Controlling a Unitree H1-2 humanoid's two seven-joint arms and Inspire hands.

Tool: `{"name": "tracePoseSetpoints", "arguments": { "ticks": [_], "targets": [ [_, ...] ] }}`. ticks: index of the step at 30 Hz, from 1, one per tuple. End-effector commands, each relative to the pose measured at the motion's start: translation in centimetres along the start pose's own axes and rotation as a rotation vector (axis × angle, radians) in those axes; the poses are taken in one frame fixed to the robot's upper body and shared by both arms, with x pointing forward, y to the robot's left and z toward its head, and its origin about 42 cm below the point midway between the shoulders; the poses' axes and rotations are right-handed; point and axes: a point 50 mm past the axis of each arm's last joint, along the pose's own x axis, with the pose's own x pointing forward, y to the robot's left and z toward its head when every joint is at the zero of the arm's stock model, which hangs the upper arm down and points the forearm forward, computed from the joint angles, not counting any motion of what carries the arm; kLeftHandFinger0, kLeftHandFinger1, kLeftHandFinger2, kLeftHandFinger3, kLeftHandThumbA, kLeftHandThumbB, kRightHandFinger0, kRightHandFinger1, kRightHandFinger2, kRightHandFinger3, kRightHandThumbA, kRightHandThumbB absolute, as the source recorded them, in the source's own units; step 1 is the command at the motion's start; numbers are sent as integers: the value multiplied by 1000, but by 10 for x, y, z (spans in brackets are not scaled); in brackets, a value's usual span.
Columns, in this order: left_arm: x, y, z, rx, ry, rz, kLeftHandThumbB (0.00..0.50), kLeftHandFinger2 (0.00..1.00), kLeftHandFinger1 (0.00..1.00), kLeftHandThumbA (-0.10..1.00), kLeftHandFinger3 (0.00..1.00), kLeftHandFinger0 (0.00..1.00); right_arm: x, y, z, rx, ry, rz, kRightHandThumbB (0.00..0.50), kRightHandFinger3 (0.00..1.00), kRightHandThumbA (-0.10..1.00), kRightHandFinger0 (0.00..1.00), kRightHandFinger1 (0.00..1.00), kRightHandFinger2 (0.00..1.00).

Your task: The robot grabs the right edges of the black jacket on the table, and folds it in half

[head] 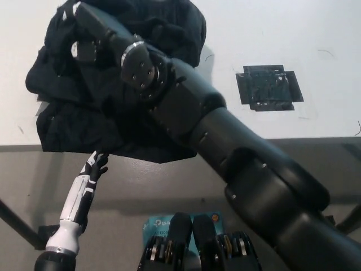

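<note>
The jacket (121, 73) lies on the white table (265, 34) at its left part, bunched into a dark heap; its long axis runs roughly from the near table edge up toward the far edge, tilted a little to the right at the top; the lower hem reaches the near edge and a fold of it hangs just over that edge at the middle. It is plain black, matt, with deep creases; the upper part is piled thick and rounded, the lower left part lies flatter.

The right arm (225, 152) comes in from the bottom right and crosses the jacket diagonally toward the top left; the right hand (90, 25) is over the upper left of the heap, pressed against the cloth; black on black, so I cannot tell whether its fingers are closed on the fabric or merely lie on it.

The left hand (96, 166) rests below the table's near edge at the lower left, pointing up toward the jacket's hem, close beneath it but whether touching I cannot tell; its fingers are apart and it holds nothing.

A patch of black tape (269, 87) sticks to the table to the right, well apart from the jacket; a blue box (155, 226) lies on the floor beneath.
</note>
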Motion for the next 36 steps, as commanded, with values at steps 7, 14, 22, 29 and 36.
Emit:
{"name": "tracePoseSetpoints", "arguments": {
  "ticks": [7, 14, 22, 29, 36],
  "targets": [
    [12, 9, 20, 45, -77, -20, 500, 1000, 1000, 1000, 1000, 1000, 3, 1, 9, -84, 58, 342, 442, 1000, 712, 1000, 1000, 1000],
    [16, 9, 21, 50, -84, -28, 469, 1000, 1000, 1000, 1000, 1000, 4, -14, 15, -5, 77, 435, 481, 1000, 965, 1000, 1000, 1000],
    [17, 7, 19, 26, -75, -56, 452, 1000, 1000, 995, 1000, 1000, 5, -44, 70, 158, -79, 517, 462, 1000, 1000, 1000, 1000, 1000],
    [23, 5, 23, 28, -97, -54, 450, 1000, 1000, 939, 1000, 1000, -27, -146, 182, 286, -394, 349, 477, 1000, 1000, 1000, 1000, 1000],
    [36, 9, 29, 64, -114, -32, 431, 1000, 1000, 983, 1000, 1000, -110, -239, 220, 317, -642, 171, 406, 1000, 1000, 1000, 1000, 1000]
  ]
}}
